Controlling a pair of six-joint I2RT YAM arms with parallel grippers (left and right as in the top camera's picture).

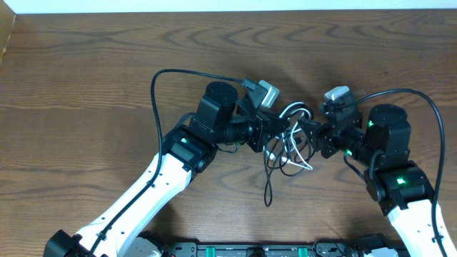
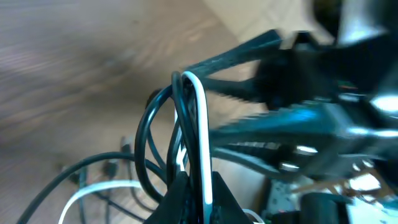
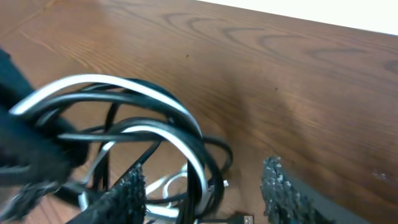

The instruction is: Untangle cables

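My left end effector (image 2: pixel 200 200) is clenched on the cables (image 2: pixel 198 118). A white strand and a few black ones are nipped between its fingertips (image 2: pixel 177 200), and from there they rise in a narrow, upright loop. More loops, black and white, sag below it toward the counter (image 2: pixel 74 56).

My right end effector (image 3: pixel 202 186) is released. Its two ribbed fingers (image 3: pixel 280 193) stand well apart, and the curve of the bundle passes through the gap between them, closer to one finger than the other and pinched by neither (the nearest strands are too blurred to tell whether they brush the pad).

From overhead, the tangle sits over the middle of the counter, right between my two end effectors, which face each other tip near tip. A black strand trails away from it toward the near edge.

Any print on my casings is too small to read; small green lights glow on both arms.

My left arm (image 1: pixel 153 178) reaches in on a diagonal from the near left corner, its wrist bent so that the end effector points across at the right one. My right arm (image 1: pixel 407 196) climbs from the near right corner, then folds back inward toward the cables.
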